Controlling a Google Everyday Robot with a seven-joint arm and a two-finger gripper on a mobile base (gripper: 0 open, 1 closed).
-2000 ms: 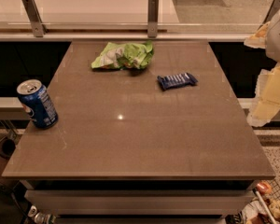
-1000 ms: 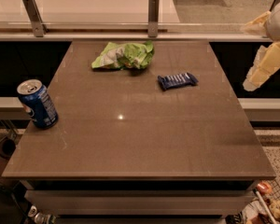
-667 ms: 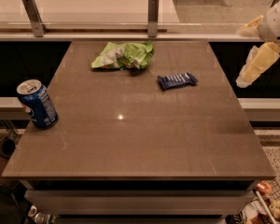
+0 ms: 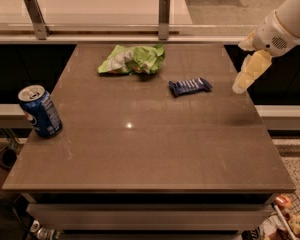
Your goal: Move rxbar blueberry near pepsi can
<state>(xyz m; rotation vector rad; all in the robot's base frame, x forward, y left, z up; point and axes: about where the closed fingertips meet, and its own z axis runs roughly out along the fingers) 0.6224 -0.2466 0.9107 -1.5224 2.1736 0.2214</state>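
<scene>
The rxbar blueberry (image 4: 190,86), a small dark blue wrapper with white lettering, lies flat on the brown table (image 4: 140,149), right of centre towards the back. The pepsi can (image 4: 40,111) stands upright near the table's left edge. My gripper (image 4: 241,67) hangs over the table's right edge, to the right of the bar and above the surface. It is open and empty, its cream fingers (image 4: 251,70) spread apart.
A crumpled green-and-white chip bag (image 4: 132,59) lies at the back of the table, left of the bar. A glass rail with metal posts (image 4: 163,10) runs behind the table. Clutter sits on the floor at the lower right (image 4: 290,219).
My gripper has moved down and to the left, from beside the table's right edge to over that edge, closer to the bar. The bar, can and bag have not moved.
</scene>
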